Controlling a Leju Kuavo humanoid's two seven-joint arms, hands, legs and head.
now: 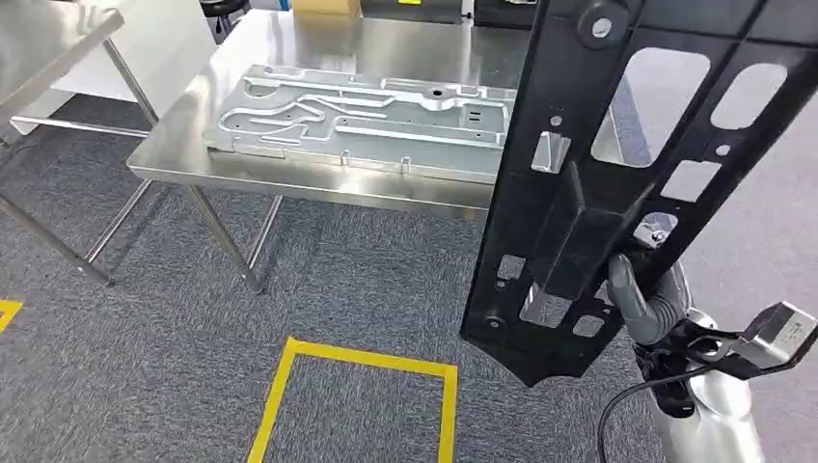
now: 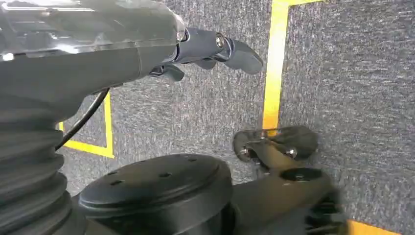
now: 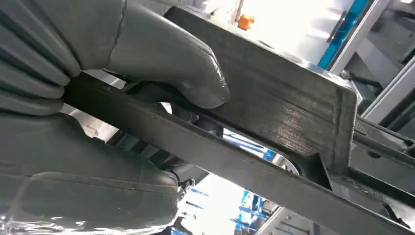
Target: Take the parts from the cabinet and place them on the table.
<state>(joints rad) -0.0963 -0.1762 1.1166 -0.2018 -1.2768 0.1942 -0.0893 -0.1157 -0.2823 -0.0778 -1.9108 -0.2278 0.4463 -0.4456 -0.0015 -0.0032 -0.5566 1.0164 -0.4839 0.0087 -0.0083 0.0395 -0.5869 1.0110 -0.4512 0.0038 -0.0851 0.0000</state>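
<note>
Right hand (image 1: 639, 301) fingers are wrapped around the lower end of a long black panel (image 1: 617, 164), which is held tilted above the carpet, near the steel table (image 1: 183, 145) but not yet over it. The left hand (image 2: 205, 51) hangs by the floor with nothing in it (fingers partly curled). The panel would best be carried level over the tabletop and lowered beside the silver plate (image 1: 357, 121) already lying there, so that the two are not knocked together.
</note>
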